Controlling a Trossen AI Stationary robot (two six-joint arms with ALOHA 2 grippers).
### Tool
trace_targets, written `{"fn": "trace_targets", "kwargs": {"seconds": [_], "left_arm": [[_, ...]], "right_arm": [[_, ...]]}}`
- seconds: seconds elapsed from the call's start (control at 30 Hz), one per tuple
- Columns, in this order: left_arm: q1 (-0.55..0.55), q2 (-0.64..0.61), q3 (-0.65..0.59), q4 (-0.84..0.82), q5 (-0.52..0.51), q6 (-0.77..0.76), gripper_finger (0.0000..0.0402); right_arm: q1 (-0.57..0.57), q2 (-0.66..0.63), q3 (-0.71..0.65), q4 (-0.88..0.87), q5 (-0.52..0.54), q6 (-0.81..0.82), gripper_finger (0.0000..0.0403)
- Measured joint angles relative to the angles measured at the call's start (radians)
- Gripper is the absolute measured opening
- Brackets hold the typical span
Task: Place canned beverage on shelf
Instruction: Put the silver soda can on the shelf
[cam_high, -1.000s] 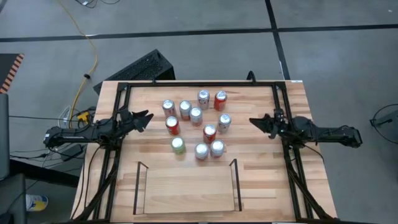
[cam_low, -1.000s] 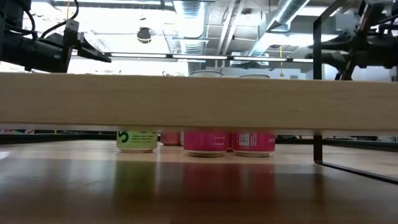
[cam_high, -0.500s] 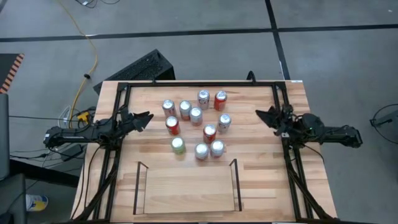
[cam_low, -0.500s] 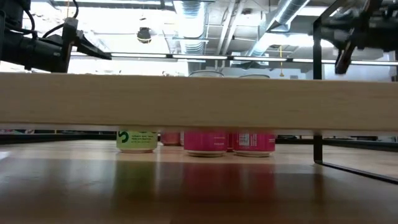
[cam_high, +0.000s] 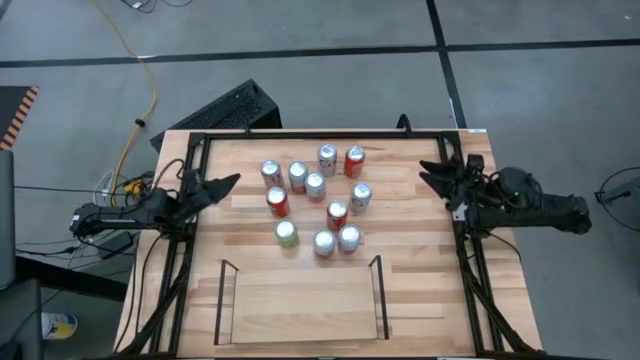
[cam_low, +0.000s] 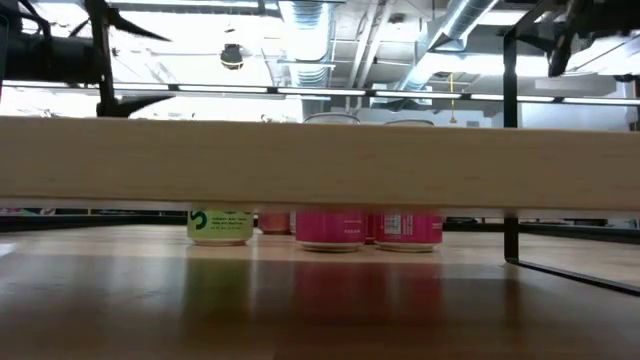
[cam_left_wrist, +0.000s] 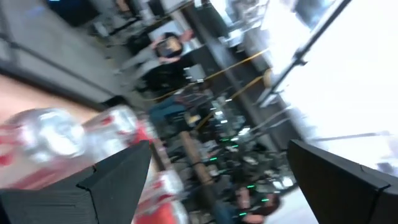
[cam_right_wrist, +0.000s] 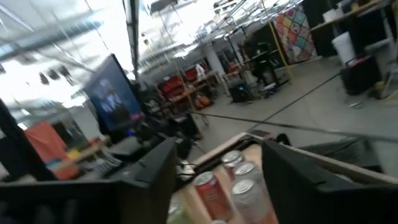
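Left gripper at counter's left edge, jaws wide, empty. Right gripper at right edge, jaws parted, empty. Eleven cans clustered mid-counter, far of shelf; shelf bare. Risk: cans stood close, so reaching jaws could topple neighbours. Count: eleven cans, one shelf, two arms.

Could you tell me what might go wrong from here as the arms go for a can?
The cans stand close together, so open fingers reaching for one may well topple a neighbour. The shelf has thin side rails; a carried can could clip one. The left gripper and right gripper both point at the cluster and might collide if they reach together.
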Motion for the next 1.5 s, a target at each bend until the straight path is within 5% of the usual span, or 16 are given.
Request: {"fn": "trace_targets", "kwargs": {"seconds": [0.23, 0.8, 1.5], "left_arm": [[0.0, 0.0, 0.0, 0.128, 0.026, 0.03, 0.0363], [0.0, 0.0, 0.0, 0.129, 0.02, 0.08, 0.0363], [0.0, 0.0, 0.0, 0.076, 0.009, 0.106, 0.0363]], "right_arm": [[0.0, 0.231, 0.164, -0.043, 0.036, -0.121, 0.0266], [0.0, 0.815, 0.625, -0.598, 0.011, -0.182, 0.0266], [-0.098, 1.188, 0.675, -0.64, -0.152, -0.319, 0.0266]]}}
